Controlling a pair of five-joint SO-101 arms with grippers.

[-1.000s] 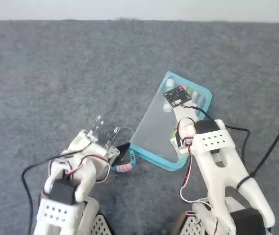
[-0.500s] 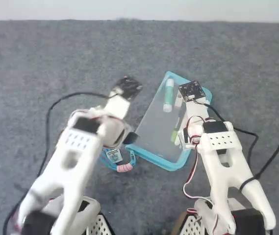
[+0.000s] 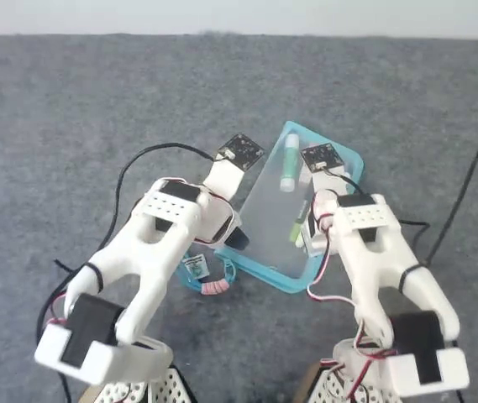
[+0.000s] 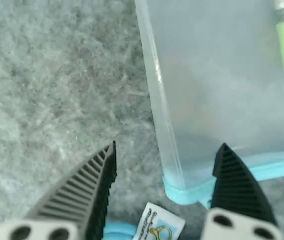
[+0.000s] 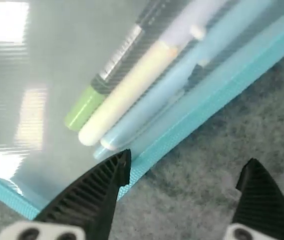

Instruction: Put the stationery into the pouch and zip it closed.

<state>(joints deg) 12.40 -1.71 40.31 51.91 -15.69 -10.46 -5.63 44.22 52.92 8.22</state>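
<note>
The clear pouch [image 3: 264,214] with a teal border lies flat on the grey carpet, with pens inside. A green-and-white marker [image 3: 289,164] shows near its far end. My left gripper [image 4: 164,170] is open, its fingers astride the pouch's near corner [image 4: 179,192], just above the carpet. My right gripper [image 5: 181,185] is open over the pouch's teal edge [image 5: 196,117], one finger above the pouch and the other above the carpet. Under the plastic there lie a green-tipped marker [image 5: 84,112], a cream pen [image 5: 127,95] and a light blue pen [image 5: 154,102].
A teal strap with a pink charm [image 3: 213,287] and a small white tag [image 4: 156,225] trails from the pouch's near left corner. The left arm [image 3: 167,231] and right arm [image 3: 360,227] flank the pouch. Open grey carpet [image 3: 96,109] spreads far and left.
The left arm has swung down from the near left and forward to the pouch's left edge, beside its near corner. The right arm has shifted slightly.
</note>
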